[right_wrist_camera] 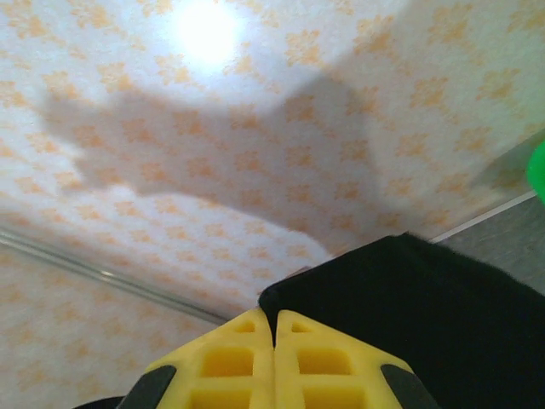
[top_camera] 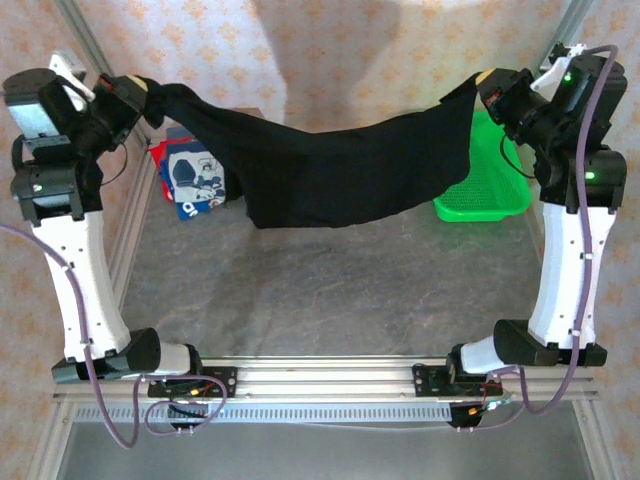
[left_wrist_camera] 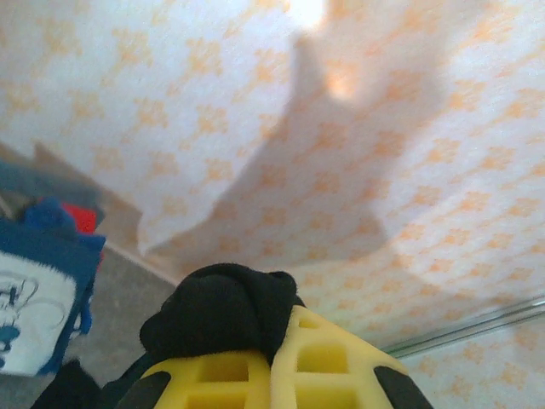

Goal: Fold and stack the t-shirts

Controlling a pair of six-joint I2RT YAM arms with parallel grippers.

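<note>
At the far left of the overhead view, the left gripper (top_camera: 150,95) is held high above the grey table (top_camera: 330,300), clamped on one bunched corner of the black t-shirt (top_camera: 340,175). The left wrist view shows its yellow fingers (left_wrist_camera: 341,362) close together, with a knot of black cloth squeezed between them at the tips. Beneath that gripper, near the table's far left corner, lies a navy blue t-shirt (top_camera: 195,180) with a white cartoon print facing up. A red t-shirt (top_camera: 160,152) peeks out along its far edge, touching it.

Across the middle, the black shirt hangs like a hammock, sagging between the two grippers. To the right, partly behind the hanging cloth, a bright green mesh basket (top_camera: 485,195) sits on the table's far right side.

At the far right, the right gripper (top_camera: 487,82) is held at about the same height, pinching the shirt's other corner. Its yellow fingers (right_wrist_camera: 226,362) are pressed together in the right wrist view, and black cloth spreads away from the tips. A cream backdrop (top_camera: 350,50) with an orange pattern stands behind everything.
</note>
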